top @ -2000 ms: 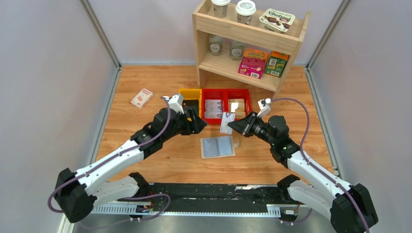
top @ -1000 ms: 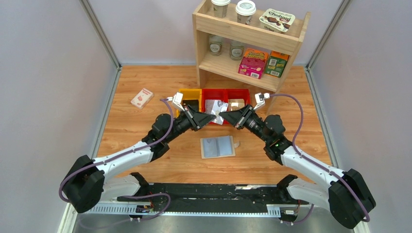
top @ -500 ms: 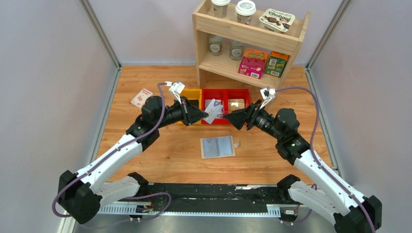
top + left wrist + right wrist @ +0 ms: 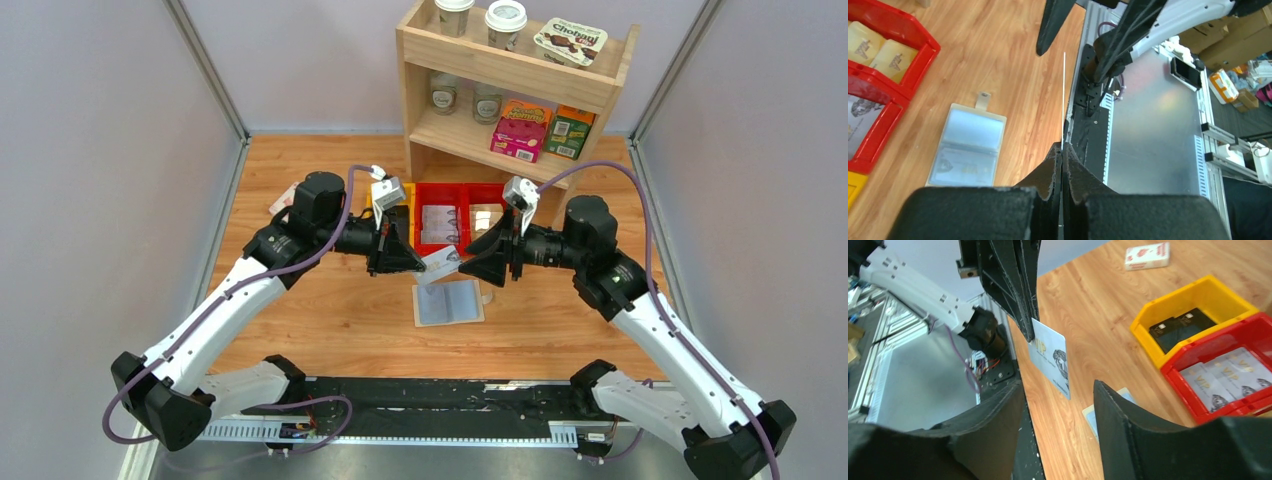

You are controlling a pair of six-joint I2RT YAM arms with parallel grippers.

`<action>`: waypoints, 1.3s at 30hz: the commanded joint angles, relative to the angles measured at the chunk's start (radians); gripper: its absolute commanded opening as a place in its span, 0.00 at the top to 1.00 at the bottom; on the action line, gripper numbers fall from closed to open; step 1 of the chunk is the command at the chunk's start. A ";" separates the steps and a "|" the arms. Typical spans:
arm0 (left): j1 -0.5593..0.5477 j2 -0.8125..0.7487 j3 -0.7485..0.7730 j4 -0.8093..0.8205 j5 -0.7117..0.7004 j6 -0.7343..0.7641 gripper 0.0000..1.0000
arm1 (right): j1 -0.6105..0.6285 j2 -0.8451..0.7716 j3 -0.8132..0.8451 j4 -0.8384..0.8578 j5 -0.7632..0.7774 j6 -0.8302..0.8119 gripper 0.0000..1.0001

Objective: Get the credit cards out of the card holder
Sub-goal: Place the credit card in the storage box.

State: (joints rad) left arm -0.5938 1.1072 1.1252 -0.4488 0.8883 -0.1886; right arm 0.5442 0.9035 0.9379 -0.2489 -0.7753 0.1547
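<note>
Seemingly unaided, left gripper [image 4: 1062, 152] pinches credit card [image 4: 1052, 360].

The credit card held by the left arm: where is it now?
In the top view the credit card is mid-table, pinched in the left gripper, between the open card holder and the red bins; the open right gripper faces it.

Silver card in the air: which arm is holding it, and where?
The left tool pinches the silver card by one end; the right tool is open, not gripping it.
</note>
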 commanded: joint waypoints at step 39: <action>0.224 -0.299 -0.222 -0.171 -1.289 -0.025 0.16 | -0.027 0.885 0.508 -0.179 0.542 0.324 1.00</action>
State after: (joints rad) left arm -0.3717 0.8211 0.8898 -0.6445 -0.3153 -0.2283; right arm 0.5156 1.7000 1.3380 -0.3935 -0.2298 0.3885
